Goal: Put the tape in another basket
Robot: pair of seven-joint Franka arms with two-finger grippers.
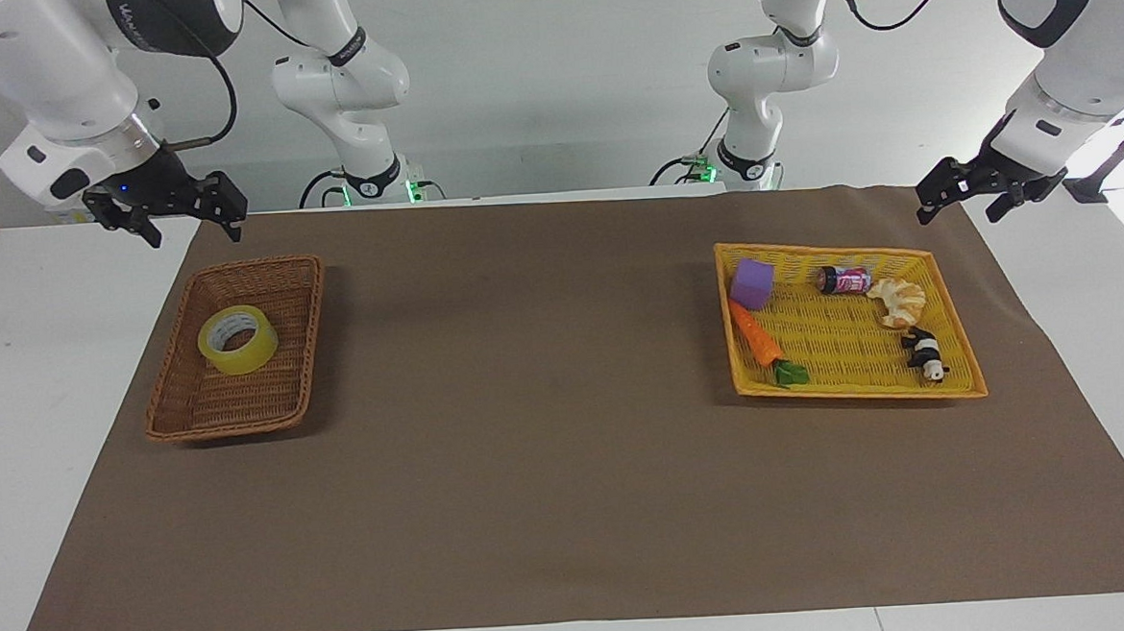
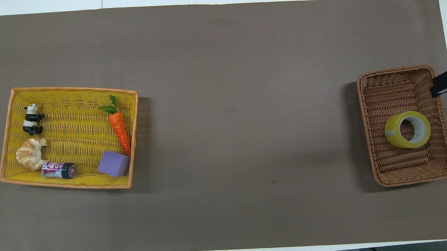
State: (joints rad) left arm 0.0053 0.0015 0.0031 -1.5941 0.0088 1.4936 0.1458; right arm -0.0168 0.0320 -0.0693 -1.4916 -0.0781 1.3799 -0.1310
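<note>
The tape [image 1: 237, 339] is seen lying flat, hole up, in the basket [image 1: 192, 412]. The right gripper [image 1: 172, 213], spread open and empty, is held up by the basket's robot-side edge, nearer than the left gripper [image 1: 968, 200].

Both pincers [image 1: 170, 207] [image 1: 967, 196] raised, open.

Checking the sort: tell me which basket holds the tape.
The brown wicker basket at the right arm's end holds the tape; the yellow basket holds toys instead.

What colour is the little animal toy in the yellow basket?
The panda toy is black and white, clearest in the overhead view.
</note>
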